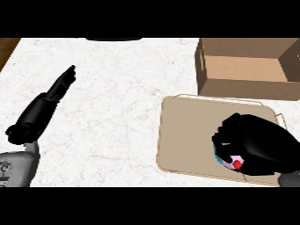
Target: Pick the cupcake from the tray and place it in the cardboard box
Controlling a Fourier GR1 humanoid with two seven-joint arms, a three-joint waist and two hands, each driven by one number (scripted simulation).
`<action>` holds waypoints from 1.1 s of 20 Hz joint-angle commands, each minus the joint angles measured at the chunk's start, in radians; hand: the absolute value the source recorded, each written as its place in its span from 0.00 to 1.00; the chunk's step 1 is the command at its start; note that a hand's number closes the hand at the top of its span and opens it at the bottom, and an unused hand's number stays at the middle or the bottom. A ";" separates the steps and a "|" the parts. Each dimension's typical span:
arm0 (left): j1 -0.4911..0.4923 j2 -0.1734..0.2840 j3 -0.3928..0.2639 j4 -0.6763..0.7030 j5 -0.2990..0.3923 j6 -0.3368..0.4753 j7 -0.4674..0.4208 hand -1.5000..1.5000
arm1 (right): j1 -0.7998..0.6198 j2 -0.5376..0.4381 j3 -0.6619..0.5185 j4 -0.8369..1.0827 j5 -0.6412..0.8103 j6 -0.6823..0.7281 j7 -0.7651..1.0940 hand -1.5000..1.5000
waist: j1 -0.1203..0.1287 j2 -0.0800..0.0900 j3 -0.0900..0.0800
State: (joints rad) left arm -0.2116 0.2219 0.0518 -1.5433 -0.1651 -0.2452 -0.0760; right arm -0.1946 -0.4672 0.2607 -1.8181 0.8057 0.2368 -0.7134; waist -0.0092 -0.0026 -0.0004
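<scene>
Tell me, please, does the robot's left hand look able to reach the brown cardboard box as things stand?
Probably not easily: the left hand rests open far left on the white counter, while the cardboard box sits far right.

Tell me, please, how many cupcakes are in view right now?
1. The cupcake sits on the tray, mostly covered by the right hand curled round it; others could be hidden beneath.

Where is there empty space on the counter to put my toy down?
The widest bare patch of counter lies between the left hand and the tray. The tray's left half is also bare. It is crowded at the right, where the right hand curls round the cupcake just below the cardboard box.
</scene>
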 commanded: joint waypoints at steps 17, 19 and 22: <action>-0.016 -0.007 0.007 -0.047 0.028 -0.033 0.048 0.50 | -0.547 -0.013 -0.424 0.601 -0.158 0.055 0.315 1.00 | 0.031 0.007 0.001; -0.062 -0.032 -0.020 0.022 -0.015 -0.003 0.020 0.50 | -0.620 -0.036 -0.391 0.757 -0.095 0.028 0.272 1.00 | 0.043 0.015 0.001; 0.002 -0.015 -0.025 -0.038 -0.004 -0.031 0.002 0.50 | -0.661 -0.126 -0.348 0.856 -0.041 0.119 0.252 1.00 | 0.057 0.014 0.000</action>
State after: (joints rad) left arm -0.2299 0.2061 0.0384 -1.5519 -0.1667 -0.2660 -0.0726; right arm -0.7705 -0.5199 -0.1230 -1.1199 0.6953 0.3144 -0.4311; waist 0.0332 0.0100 0.0001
